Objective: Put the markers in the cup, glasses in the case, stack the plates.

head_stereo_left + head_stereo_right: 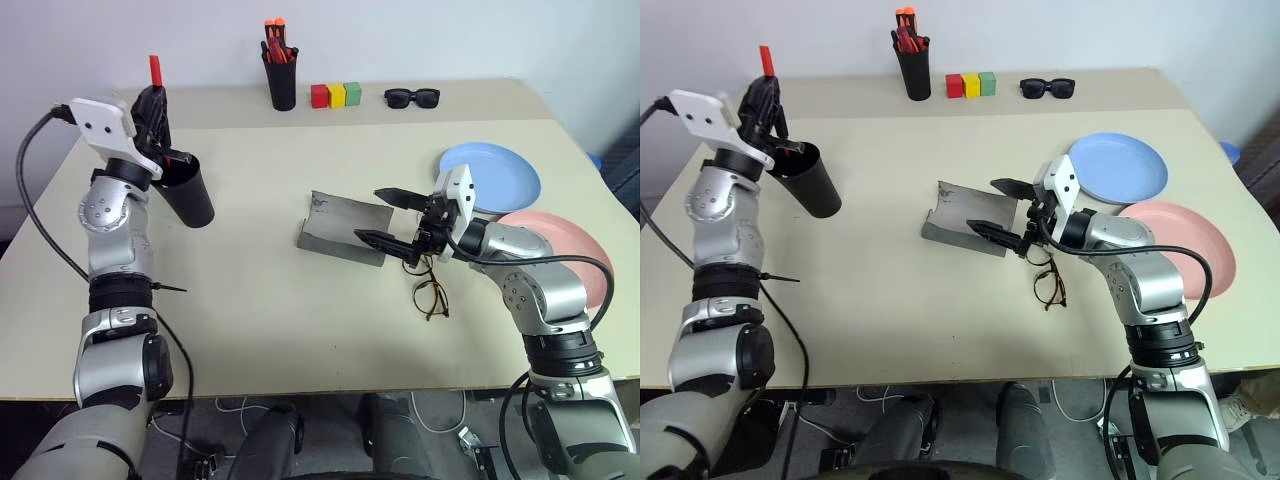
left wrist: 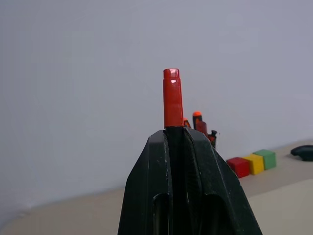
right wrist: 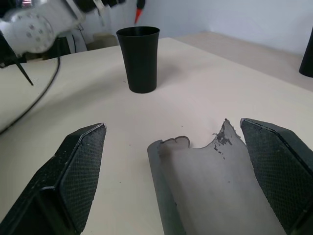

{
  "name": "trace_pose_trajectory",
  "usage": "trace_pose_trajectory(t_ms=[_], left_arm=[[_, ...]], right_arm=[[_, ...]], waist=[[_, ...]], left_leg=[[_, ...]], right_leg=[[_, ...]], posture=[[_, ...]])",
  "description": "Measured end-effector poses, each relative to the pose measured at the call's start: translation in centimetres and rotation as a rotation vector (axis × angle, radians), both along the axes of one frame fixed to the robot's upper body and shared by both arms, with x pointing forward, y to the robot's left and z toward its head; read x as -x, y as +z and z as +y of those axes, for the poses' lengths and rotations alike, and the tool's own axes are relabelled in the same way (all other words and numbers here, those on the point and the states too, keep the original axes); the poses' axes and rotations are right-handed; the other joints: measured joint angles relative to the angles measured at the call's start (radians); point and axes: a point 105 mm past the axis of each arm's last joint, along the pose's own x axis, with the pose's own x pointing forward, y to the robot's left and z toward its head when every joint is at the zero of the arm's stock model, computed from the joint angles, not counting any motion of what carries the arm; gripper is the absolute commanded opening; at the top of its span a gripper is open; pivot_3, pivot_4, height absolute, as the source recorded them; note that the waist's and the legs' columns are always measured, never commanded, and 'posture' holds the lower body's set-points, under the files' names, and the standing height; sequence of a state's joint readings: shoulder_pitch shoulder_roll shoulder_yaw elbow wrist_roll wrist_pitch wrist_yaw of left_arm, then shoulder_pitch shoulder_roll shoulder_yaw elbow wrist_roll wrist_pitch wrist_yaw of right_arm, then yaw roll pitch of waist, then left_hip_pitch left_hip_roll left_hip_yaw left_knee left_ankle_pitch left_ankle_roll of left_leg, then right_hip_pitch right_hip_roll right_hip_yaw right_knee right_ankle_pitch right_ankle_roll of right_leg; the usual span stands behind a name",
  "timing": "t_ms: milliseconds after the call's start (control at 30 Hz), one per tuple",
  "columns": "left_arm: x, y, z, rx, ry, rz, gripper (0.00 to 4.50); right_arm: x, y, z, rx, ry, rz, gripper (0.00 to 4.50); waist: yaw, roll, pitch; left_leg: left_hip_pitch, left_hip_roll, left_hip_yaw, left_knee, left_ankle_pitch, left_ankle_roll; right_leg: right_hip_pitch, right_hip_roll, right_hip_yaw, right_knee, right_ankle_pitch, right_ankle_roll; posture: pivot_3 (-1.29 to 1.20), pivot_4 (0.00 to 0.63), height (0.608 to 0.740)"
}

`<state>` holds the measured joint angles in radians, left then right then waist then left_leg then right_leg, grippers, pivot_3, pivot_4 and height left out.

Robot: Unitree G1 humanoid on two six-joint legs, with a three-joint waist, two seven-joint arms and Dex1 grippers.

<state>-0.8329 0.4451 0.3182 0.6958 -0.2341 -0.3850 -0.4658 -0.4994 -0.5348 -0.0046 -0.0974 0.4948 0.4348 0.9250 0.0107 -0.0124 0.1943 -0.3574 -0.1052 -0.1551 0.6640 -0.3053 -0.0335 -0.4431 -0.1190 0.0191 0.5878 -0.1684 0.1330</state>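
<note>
My left gripper (image 1: pixel 154 98) is shut on a red marker (image 1: pixel 155 70) that points upward, raised just above and behind the rim of the black cup (image 1: pixel 190 195) on the left of the table. In the left wrist view the marker (image 2: pixel 172 98) sticks out from between the closed fingers (image 2: pixel 156 186). The grey case (image 1: pixel 340 228) lies open at the table's middle. My right gripper (image 1: pixel 372 214) hangs open just over its right end, holding nothing. The wire-framed glasses (image 1: pixel 430 295) lie on the table below that gripper's wrist. A light blue plate (image 1: pixel 490 175) and a pink plate (image 1: pixel 560 255) sit side by side at the right.
At the back of the table stand a black pen holder (image 1: pixel 281 80) with orange-capped pens, three coloured blocks (image 1: pixel 335 95) and black sunglasses (image 1: pixel 411 97). The pink plate reaches close to the table's right edge.
</note>
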Motion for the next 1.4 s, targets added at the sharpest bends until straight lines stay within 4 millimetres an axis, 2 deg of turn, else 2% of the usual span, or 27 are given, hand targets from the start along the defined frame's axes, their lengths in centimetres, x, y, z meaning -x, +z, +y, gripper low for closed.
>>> trace_pose_trajectory(t_ms=[100,200,333,500,533,667,767,833,967,1067,1167,1233,1400], left_arm=[[-0.5,-1.7,0.3,0.008,0.002,0.042,0.07],[-0.5,-2.3,0.4,0.012,0.008,0.045,0.07],[-0.3,-2.3,0.3,0.005,0.0,0.028,1.72],[0.1,-2.8,0.0,0.011,-0.026,0.024,4.3],[0.3,-2.9,0.0,0.01,-0.028,0.022,4.45],[1.0,-2.1,-0.6,0.006,-0.089,0.004,4.45],[1.8,-1.5,-3.0,-0.023,-0.255,0.027,4.45],[2.5,-1.8,-5.4,-0.05,-0.435,0.093,4.45],[4.3,-3.3,-9.9,-0.21,-0.763,0.264,4.45],[5.0,-5.2,-11.7,-0.341,-0.939,0.403,4.45],[5.0,-7.2,-12.9,-0.451,-1.053,0.516,4.45],[4.7,-8.2,-13.8,-0.519,-1.097,0.555,4.45],[3.9,-9.3,-17.6,-0.613,-1.191,0.567,4.45]], right_arm=[[0.0,0.0,0.0,0.001,-0.005,0.0,4.5],[-0.1,0.0,-0.1,0.001,-0.009,0.0,4.5],[-0.1,0.1,-0.1,0.002,-0.01,-0.003,4.5],[-0.1,0.1,-0.1,0.002,-0.013,-0.005,4.5],[-0.1,0.1,-0.1,0.002,-0.013,-0.005,4.5],[-0.1,0.1,-0.1,0.003,-0.013,-0.006,4.5],[-0.1,0.1,-0.1,0.003,-0.015,-0.008,4.5],[-0.1,0.1,-0.1,0.003,-0.015,-0.009,4.5],[-0.1,0.1,-0.5,0.013,-0.015,-0.011,4.5],[-0.2,-0.6,-2.4,0.059,-0.049,0.005,4.5],[0.1,-1.7,-5.4,0.116,-0.108,0.051,4.5],[0.4,-2.1,-6.6,0.128,-0.136,0.064,4.5],[1.2,-2.9,-7.6,0.142,-0.188,0.075,4.5]], waist=[[-0.007,0.0,0.0],[-0.01,0.0,0.0],[-0.009,0.0,0.0],[-0.011,0.0,0.0],[-0.013,0.0,0.0],[-0.02,0.0,0.0],[-0.022,0.0,0.0],[-0.023,0.0,0.0],[-0.024,0.0,0.0],[-0.021,0.0,0.0],[-0.018,0.0,0.0],[-0.021,0.0,0.0],[-0.024,0.0,0.0]], left_leg=[[0.0,0.0,0.001,0.0,0.0,0.0],[0.0,0.0,0.001,0.0,0.0,0.001],[0.0,0.0,0.001,0.0,0.0,0.001],[0.0,0.0,0.001,0.0,0.0,0.001],[0.0,0.0,0.001,0.0,0.0,0.001],[0.0,0.0,0.0,0.0,0.0,0.001],[0.0,0.0,0.0,0.0,-0.001,0.001],[0.0,0.0,0.0,0.0,-0.001,0.001],[0.001,0.0,0.001,0.0,-0.001,0.002],[0.001,0.0,0.001,0.0,-0.001,0.002],[0.001,0.0,0.001,0.0,-0.001,0.003],[0.0,0.0,0.001,0.0,-0.002,0.003],[0.0,0.001,0.003,0.0,-0.002,0.004]], right_leg=[[0.0,0.0,0.0,0.0,0.0,0.0],[0.0,0.0,0.0,0.0,0.0,0.0],[0.0,0.0,0.0,0.0,0.0,0.0],[0.0,0.0,0.0,0.0,0.0,0.0],[0.0,0.0,0.0,0.0,0.0,0.0],[0.0,0.0,0.0,0.0,0.001,0.0],[0.0,0.0,0.0,0.0,0.001,0.0],[0.0,0.0,0.0,0.0,0.001,0.0],[0.0,0.0,0.0,0.001,0.0,0.0],[0.001,0.001,0.0,0.001,0.0,0.0],[0.001,0.001,0.0,0.0,0.0,0.0],[0.001,0.001,0.0,0.0,0.0,0.0],[0.001,0.001,0.0,-0.002,0.0,0.0]], posture=[[0.0,0.15,0.74],[0.0,0.15,0.74],[0.0,0.15,0.74],[0.0,0.15,0.74],[0.0,0.15,0.74],[0.0,0.15,0.74],[0.0,0.15,0.74],[0.0,0.15,0.74],[0.0,0.15,0.74],[0.0,0.15,0.74],[0.0,0.15,0.74],[0.0,0.15,0.74],[0.0,0.15,0.74]])
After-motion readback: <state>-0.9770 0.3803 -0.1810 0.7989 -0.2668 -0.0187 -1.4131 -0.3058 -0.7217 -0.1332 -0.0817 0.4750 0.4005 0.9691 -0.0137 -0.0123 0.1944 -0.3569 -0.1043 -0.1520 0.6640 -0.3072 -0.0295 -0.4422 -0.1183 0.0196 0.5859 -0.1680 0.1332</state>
